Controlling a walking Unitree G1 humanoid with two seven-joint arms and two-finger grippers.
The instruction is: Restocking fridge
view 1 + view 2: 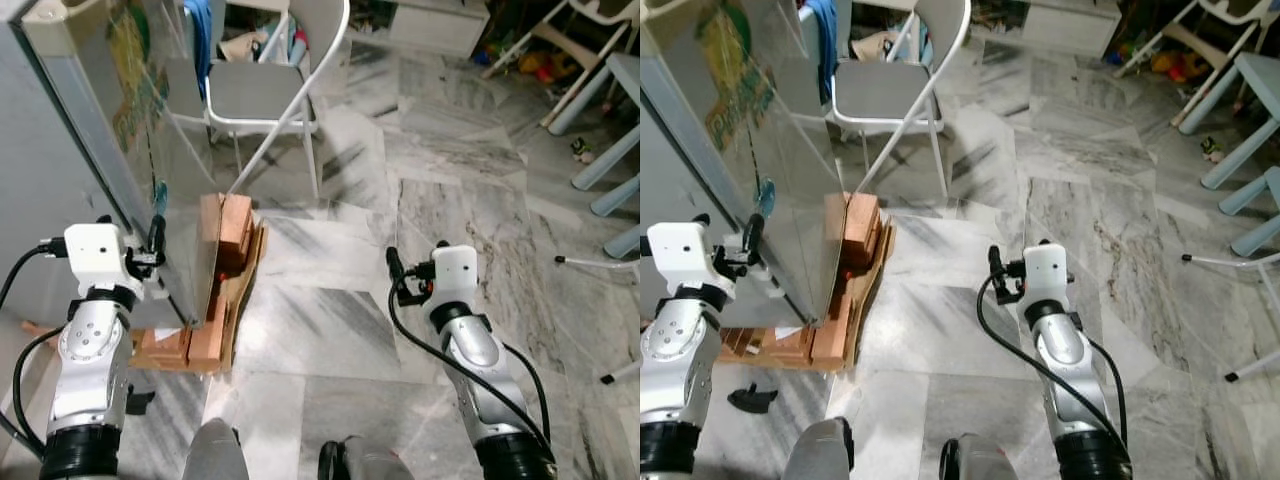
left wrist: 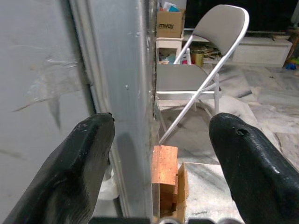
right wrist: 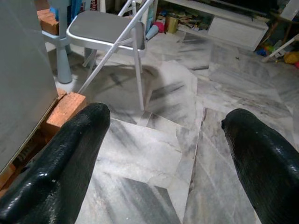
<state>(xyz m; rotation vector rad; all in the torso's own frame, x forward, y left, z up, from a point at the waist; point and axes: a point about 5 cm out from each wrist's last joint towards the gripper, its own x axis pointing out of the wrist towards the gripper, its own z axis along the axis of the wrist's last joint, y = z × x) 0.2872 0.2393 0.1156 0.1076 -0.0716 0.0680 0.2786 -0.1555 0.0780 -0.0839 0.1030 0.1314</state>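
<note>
The grey fridge (image 1: pixel 90 150) stands at my left, its base raised on bricks (image 1: pixel 225 260). My left gripper (image 1: pixel 155 240) is open at the fridge's front corner. In the left wrist view the left gripper (image 2: pixel 161 123) has its fingers spread either side of the fridge's metal edge (image 2: pixel 126 93), without gripping it. My right gripper (image 1: pixel 392 262) hangs open over the marble floor, well to the right of the fridge. The right wrist view shows the right gripper (image 3: pixel 166 114) with nothing between its fingers.
A grey folding chair (image 1: pixel 265 90) stands just beyond the fridge. Light blue furniture legs (image 1: pixel 610 150) and a white stand's feet (image 1: pixel 600 265) are at the right. A small black object (image 1: pixel 750 400) lies on the floor by my left side.
</note>
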